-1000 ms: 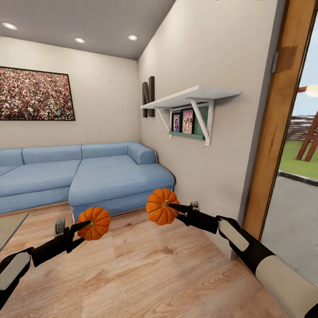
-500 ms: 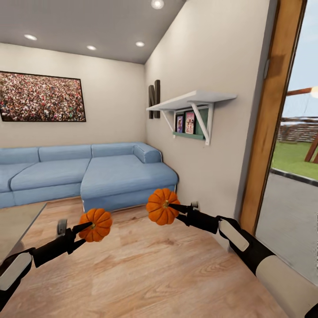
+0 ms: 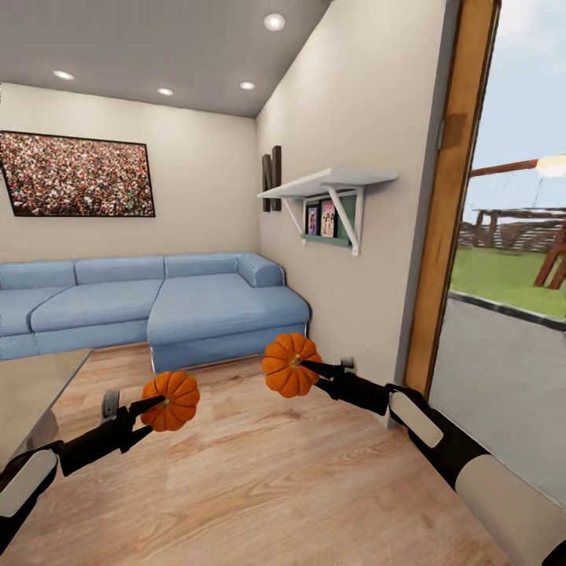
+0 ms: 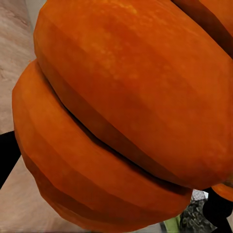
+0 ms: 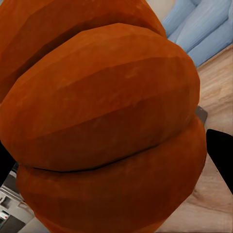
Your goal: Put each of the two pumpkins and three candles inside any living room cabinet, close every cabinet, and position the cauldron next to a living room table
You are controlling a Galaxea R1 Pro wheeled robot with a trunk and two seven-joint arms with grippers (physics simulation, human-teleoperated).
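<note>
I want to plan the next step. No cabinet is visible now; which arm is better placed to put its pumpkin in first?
Neither clearly: left gripper and right gripper each hold a pumpkin above the wood floor.

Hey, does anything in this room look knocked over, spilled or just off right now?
Nothing stands out. The sofa, wall shelf and picture sit straight, and the wood floor shows no spill. Each gripper holds a pumpkin: left and right.

two pumpkins (image 3: 170, 400) (image 3: 288, 376), one sofa (image 3: 157, 303), one shelf (image 3: 326, 182)
</note>
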